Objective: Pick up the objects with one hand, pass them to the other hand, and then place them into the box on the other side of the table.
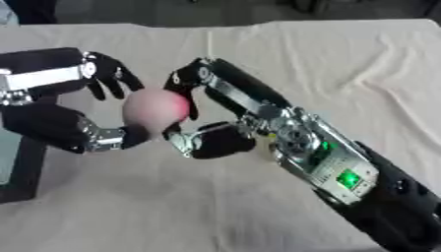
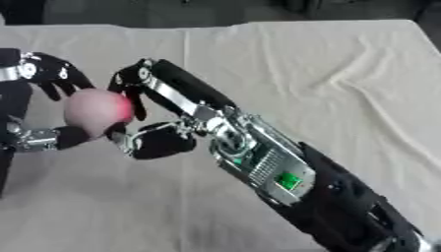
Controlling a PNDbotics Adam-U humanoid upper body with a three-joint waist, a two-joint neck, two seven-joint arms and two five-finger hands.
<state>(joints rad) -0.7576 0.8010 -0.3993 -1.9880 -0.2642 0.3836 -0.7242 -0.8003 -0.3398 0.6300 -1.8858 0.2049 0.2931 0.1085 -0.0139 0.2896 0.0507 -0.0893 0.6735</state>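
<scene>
In the left eye view, my right hand [image 1: 206,113] reaches in from the lower right, its arm [image 1: 327,167] lying slantwise over the cream tablecloth [image 1: 344,64]. Its fingers curl over the top and right side of a pink ball [image 1: 155,107], and its thumb sits just under the ball's lower right, so this hand is grasping the ball. My left hand [image 1: 95,98] comes in from the left edge. Its fingers hang over the ball's upper left and its thumb touches the ball from below, but it is still open, not yet closed round the ball. The ball is held by my right hand alone, above the cloth, left of the middle. A dark box [image 1: 21,172] shows at the left edge, only partly in view.

In the right eye view, the same ball sits near the left edge, with my right hand's fingers [image 2: 129,86] bent over it from the right. My left hand is mostly cut off there; its dark fingers touch the ball's upper left.
</scene>
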